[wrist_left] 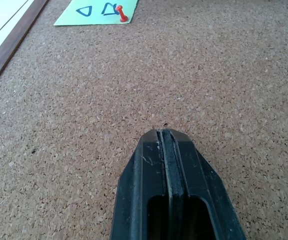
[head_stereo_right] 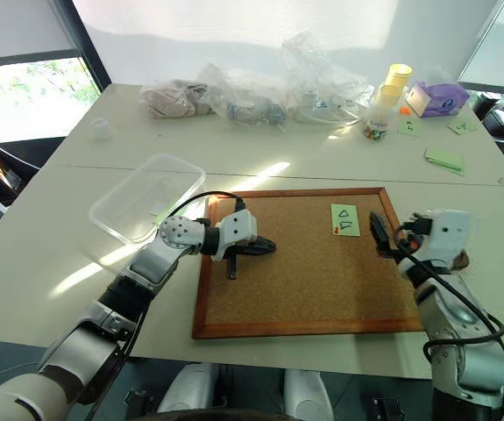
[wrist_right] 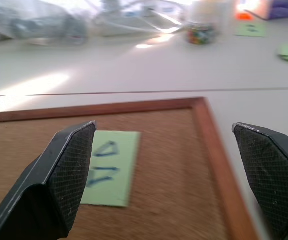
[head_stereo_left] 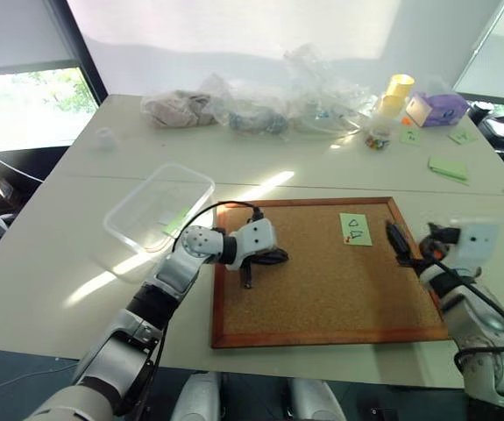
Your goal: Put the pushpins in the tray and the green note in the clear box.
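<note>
Currently the right gripper [wrist_right: 166, 172] stands with its jaws spread to full width and holds nothing; in the right wrist view its two black fingers [wrist_right: 66, 172] frame the green note [wrist_right: 109, 167] and the frame of the cork board [head_stereo_left: 322, 333]. In the left eye view this gripper sits at the right edge of the frame, level with the board's right rail. The left gripper [head_stereo_left: 269, 257] is fully closed and empty, resting over bare cork at the centre-left of the frame.

The green note lies in the upper right of the board, pinned by a red pushpin [wrist_left: 121, 14] at its lower left corner as seen from the head views. Whether other pins hold it cannot be told. The clear box [head_stereo_left: 201, 186] stands at the upper left, touching or just beside the board's top-left corner. A pale green scrap shows inside it.

The step in hand appears to be the approach to the red pushpin. To do it well:
- Bring the open jaws to straddle the pin's head, not the paper.
- Close on the head only, then pull straight away from the cork; a slanted pull may tear the note or drop the pin.
- Keep the wrist clear of the board's rail.

Behind the board, at the top of the frame, lie clear plastic bags [head_stereo_left: 260, 105] and a jar of coloured pins [head_stereo_left: 377, 136].
</note>
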`<state>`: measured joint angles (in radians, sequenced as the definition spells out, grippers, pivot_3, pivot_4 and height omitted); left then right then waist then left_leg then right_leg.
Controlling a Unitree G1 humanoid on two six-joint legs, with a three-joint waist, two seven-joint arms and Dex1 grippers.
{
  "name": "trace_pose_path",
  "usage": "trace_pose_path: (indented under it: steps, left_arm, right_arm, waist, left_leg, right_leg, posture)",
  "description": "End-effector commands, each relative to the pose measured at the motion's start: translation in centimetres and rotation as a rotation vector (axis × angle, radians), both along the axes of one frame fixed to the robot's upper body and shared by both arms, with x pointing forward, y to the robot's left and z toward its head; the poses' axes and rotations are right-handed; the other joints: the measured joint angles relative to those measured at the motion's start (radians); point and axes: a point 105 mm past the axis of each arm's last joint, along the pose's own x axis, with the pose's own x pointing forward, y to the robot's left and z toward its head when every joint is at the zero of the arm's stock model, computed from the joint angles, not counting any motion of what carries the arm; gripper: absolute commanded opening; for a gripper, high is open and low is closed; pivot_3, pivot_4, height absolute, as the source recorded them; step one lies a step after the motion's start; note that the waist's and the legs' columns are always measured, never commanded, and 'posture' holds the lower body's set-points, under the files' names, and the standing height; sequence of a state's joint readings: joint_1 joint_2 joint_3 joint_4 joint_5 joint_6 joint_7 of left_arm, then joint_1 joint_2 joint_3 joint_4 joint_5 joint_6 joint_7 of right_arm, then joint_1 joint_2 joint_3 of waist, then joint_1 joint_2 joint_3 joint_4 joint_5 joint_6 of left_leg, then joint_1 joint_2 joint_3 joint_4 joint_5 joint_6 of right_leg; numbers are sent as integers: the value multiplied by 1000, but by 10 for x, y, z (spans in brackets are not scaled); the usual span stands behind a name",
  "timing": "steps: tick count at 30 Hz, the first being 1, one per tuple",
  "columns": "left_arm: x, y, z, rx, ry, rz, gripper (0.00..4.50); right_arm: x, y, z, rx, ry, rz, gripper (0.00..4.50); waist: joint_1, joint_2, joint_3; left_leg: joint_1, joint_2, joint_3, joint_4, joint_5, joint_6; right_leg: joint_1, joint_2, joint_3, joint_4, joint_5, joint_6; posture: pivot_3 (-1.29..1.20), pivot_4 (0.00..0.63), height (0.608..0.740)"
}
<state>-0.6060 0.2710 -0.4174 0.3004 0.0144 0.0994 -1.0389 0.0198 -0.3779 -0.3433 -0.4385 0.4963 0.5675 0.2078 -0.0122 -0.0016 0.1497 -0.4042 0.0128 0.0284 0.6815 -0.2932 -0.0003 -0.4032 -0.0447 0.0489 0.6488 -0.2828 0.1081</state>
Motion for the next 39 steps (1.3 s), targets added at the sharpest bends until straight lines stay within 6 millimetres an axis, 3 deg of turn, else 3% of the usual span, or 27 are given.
trace_pose_path:
  steps: [1, 18, 21, 28, 39]
  left_arm:
    - [-4, 4, -22, 84, 48, -4, 0]
    - [-3, 5, -22, 82, 44, 7, 0]
    - [-3, 5, -22, 82, 44, 6, 0]
    - [-3, 6, -21, 83, 42, 6, 0]
    - [-4, 6, -24, 95, 52, -3, 0]
  right_arm:
    - [6, 16, 0, -16, 10, 66, 4475]
    - [12, 39, -36, -2, 105, 109, 4475]
    - [13, 40, -40, -3, 114, 103, 3637]
    - [14, 39, -44, 5, 124, 95, 12]
    - [13, 38, -36, 17, 80, 84, 12]
  waist:
    - [0, 0, 0]
    - [0, 0, 0]
    - [0, 0, 0]
    - [-1, 0, 0]
    - [-1, 0, 0]
  left_leg:
    - [0, 0, 0, 0, 0, 0]
    - [0, 0, 0, 0, 0, 0]
    - [0, 0, 0, 0, 0, 0]
    - [0, 0, 0, 0, 0, 0]
    - [0, 0, 0, 0, 0, 0]
  right_leg:
    - [0, 0, 0, 0, 0, 0]
    - [0, 0, 0, 0, 0, 0]
    - [0, 0, 0, 0, 0, 0]
    - [0, 0, 0, 0, 0, 0]
    - [0, 0, 0, 0, 0, 0]
  posture:
    - [0, 150, 740]
    - [0, 150, 740]
    - [0, 150, 740]
    - [0, 150, 740]
    - [0, 150, 740]
